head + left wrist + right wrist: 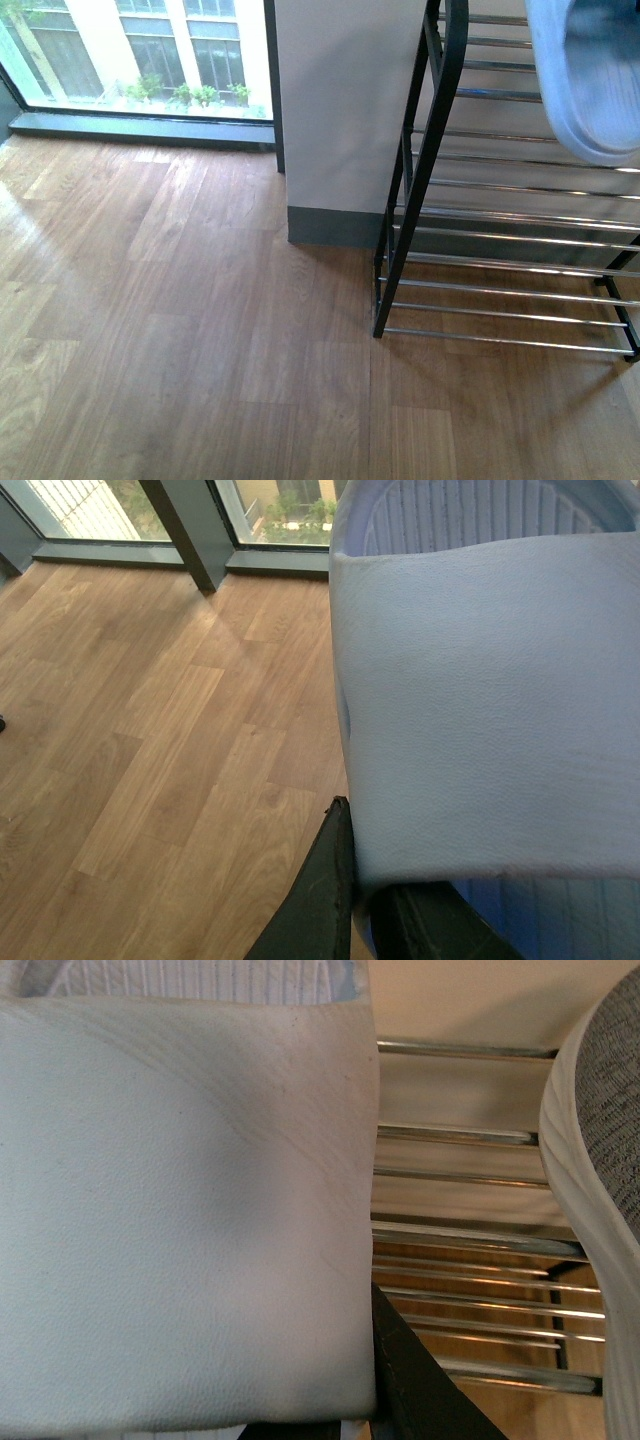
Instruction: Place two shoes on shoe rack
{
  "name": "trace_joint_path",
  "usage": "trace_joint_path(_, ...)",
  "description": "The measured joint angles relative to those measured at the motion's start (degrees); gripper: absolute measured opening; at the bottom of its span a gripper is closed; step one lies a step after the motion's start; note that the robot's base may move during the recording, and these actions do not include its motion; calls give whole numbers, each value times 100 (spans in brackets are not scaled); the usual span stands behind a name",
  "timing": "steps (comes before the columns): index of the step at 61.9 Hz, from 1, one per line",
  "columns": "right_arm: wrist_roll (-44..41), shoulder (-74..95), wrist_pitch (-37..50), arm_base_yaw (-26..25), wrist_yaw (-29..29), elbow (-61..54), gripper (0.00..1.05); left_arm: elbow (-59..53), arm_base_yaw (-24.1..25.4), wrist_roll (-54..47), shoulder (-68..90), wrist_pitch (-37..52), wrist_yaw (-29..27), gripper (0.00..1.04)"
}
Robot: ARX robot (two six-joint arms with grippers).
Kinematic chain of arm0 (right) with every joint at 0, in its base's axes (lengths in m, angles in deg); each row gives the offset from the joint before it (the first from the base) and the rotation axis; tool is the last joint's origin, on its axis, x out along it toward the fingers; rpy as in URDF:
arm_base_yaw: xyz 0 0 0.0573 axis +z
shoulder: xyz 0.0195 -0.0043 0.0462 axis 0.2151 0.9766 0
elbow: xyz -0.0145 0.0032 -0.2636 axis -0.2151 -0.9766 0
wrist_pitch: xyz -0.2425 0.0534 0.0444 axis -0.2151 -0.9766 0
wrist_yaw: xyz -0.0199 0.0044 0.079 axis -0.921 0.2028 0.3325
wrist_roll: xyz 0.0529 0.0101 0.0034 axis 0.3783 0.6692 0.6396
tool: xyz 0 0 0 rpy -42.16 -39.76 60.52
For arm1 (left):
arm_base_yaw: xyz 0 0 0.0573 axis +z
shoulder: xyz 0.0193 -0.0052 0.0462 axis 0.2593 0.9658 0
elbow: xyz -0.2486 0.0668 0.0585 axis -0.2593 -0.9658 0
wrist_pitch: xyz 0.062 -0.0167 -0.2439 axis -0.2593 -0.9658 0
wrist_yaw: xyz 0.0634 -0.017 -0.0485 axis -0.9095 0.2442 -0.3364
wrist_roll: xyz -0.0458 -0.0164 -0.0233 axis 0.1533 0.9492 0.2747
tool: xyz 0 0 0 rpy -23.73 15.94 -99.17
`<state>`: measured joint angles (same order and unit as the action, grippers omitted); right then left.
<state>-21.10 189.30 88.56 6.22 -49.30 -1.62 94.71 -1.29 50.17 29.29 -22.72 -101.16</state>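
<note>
A pale blue slide (590,80) hangs at the top right of the front view, over the upper chrome bars of the black-framed shoe rack (430,140). In the left wrist view my left gripper (365,905) is shut on the edge of a pale blue slide's broad strap (490,700), above the wooden floor. My right gripper (345,1410) is shut on the strap of the other pale blue slide (180,1210), just in front of the rack's bars (470,1230). A grey knit sneaker with a white sole (600,1160) sits on the rack beside it. Neither arm shows in the front view.
A grey wall pillar with a dark skirting (340,120) stands directly left of the rack. Tall windows (140,50) run along the far left. Wooden floor (180,330) spreads in front of and left of the rack.
</note>
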Motion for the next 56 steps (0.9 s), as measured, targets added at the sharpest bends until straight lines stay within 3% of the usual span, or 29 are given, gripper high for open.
trace_joint_path(24, -549, 1008, -407, -186, -1056, 1211, 1, 0, 0, 0, 0, 0, -2, 2)
trace_joint_path(44, -719, 1440, -756, -339, -1250, 1801, 2, 0, 0, 0, 0, 0, -2, 2)
trace_joint_path(56, -719, 1534, -732, -404, -1388, 1956, 30, 0, 0, 0, 0, 0, 0, 2)
